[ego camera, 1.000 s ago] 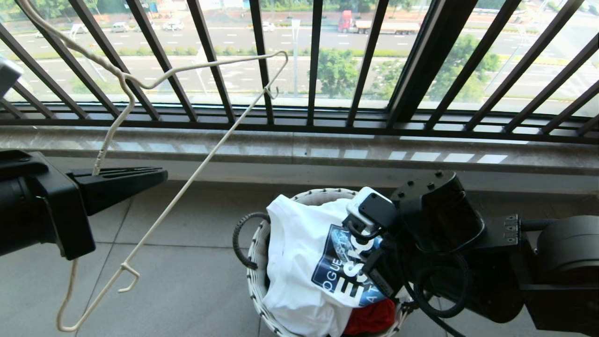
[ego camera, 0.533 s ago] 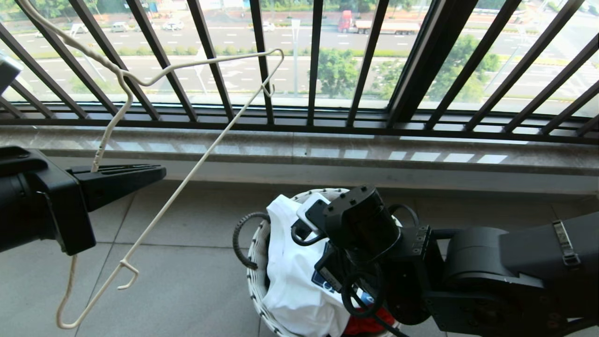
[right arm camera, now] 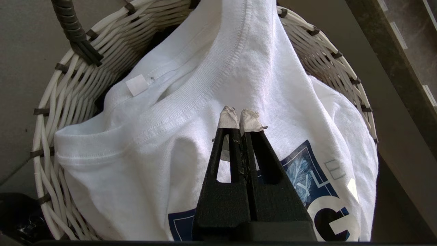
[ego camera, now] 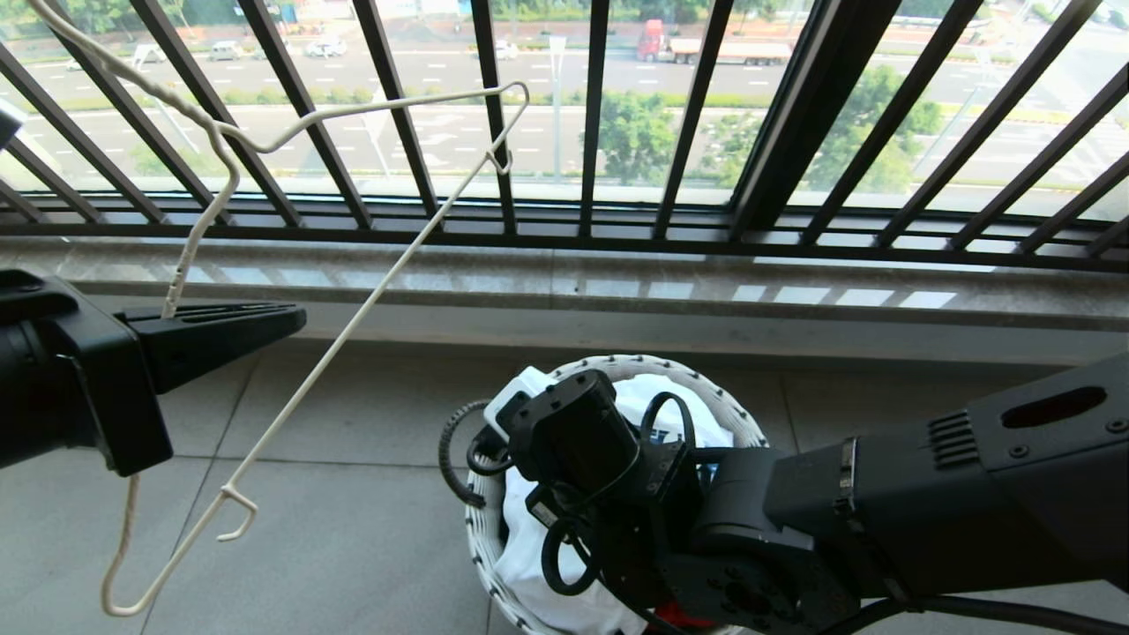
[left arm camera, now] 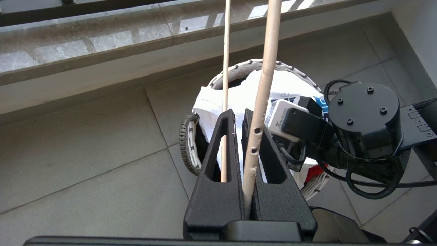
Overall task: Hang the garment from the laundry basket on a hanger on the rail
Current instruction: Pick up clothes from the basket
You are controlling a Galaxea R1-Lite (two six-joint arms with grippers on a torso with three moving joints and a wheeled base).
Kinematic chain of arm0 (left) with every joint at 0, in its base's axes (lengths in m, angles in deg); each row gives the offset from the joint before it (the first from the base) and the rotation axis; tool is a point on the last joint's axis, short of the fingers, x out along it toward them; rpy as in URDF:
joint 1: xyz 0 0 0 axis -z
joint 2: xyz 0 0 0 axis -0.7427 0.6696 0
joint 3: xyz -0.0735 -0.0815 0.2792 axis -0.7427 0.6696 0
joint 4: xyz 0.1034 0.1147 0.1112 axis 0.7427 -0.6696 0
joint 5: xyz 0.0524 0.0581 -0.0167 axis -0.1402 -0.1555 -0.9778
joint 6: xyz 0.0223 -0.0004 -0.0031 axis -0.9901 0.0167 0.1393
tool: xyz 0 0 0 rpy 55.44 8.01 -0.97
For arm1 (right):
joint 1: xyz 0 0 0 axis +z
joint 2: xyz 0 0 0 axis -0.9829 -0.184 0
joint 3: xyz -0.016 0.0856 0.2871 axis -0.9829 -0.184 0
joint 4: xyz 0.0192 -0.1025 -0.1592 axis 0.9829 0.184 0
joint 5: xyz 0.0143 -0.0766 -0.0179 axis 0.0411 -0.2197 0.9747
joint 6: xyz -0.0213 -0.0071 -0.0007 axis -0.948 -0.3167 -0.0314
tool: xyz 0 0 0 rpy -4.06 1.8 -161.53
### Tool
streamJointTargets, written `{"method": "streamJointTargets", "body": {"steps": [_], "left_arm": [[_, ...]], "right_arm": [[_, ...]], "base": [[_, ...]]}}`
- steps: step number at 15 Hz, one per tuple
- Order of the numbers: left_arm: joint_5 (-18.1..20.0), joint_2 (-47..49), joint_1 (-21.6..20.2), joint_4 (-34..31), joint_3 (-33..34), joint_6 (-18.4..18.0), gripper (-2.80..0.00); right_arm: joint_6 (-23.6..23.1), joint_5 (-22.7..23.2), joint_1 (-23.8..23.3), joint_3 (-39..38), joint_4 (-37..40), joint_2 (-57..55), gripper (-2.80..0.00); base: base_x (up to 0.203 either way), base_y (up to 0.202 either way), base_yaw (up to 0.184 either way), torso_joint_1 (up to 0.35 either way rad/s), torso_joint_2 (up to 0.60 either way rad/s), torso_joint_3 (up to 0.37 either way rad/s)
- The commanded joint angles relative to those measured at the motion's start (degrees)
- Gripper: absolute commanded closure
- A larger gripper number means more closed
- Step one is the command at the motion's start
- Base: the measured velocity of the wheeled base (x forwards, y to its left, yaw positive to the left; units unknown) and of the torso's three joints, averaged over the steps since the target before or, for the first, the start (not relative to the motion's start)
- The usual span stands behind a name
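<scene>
The white T-shirt garment (right arm camera: 177,102) with its dark blue graphic lies heaped in the round white laundry basket (right arm camera: 58,102), collar up. My right gripper (right arm camera: 240,118) is shut, its taped tips above the cloth just below the collar; no fabric shows between them. In the head view the right wrist covers most of the garment (ego camera: 538,564) and the basket (ego camera: 706,388), and hides that gripper's fingers. My left gripper (left arm camera: 238,112), out at the left, is shut on the cream wire hanger (left arm camera: 266,68), which it holds slanted above the floor (ego camera: 367,317). The rail is out of view.
A red cloth (ego camera: 670,613) lies low in the basket under the garment. A dark basket handle (ego camera: 450,459) sticks out on the left. Behind the basket run a stone sill (ego camera: 617,282) and a black railing of bars (ego camera: 591,115). Grey tiled floor (ego camera: 353,529) spreads left.
My right arm has swung leftward and down over the basket, now covering the shirt's graphic. The left gripper and hanger have barely shifted.
</scene>
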Motion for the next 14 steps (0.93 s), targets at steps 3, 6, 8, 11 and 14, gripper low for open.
{"method": "streamJointTargets", "body": {"steps": [3, 6, 8, 11, 14], "left_arm": [[-0.13, -1.13, -2.15, 0.12, -0.56, 0.02, 0.00], [-0.11, -1.34, -2.38, 0.23, -0.60, 0.02, 0.00], [-0.13, -1.58, -2.47, 0.23, -0.60, 0.02, 0.00], [-0.13, -1.66, -2.47, 0.26, -0.60, 0.02, 0.00], [-0.13, -2.15, -2.47, 0.32, -0.60, 0.02, 0.00]], "right_arm": [[-2.92, -2.04, 1.59, 5.22, -2.46, -6.22, 0.00], [-4.49, -3.14, 2.79, 6.46, -2.46, -8.57, -2.80], [-4.55, -3.45, 3.07, 8.52, -2.54, -10.40, -2.80], [-5.81, -4.78, 3.17, 12.32, -2.51, -12.86, -2.80], [-7.19, -5.55, 3.15, 16.31, -2.17, -16.03, -2.80]], "base": [[0.000, 0.000, 0.000, 0.000, 0.00, 0.000], [0.000, 0.000, 0.000, 0.000, 0.00, 0.000], [0.000, 0.000, 0.000, 0.000, 0.00, 0.000], [0.000, 0.000, 0.000, 0.000, 0.00, 0.000], [0.000, 0.000, 0.000, 0.000, 0.00, 0.000]]}}
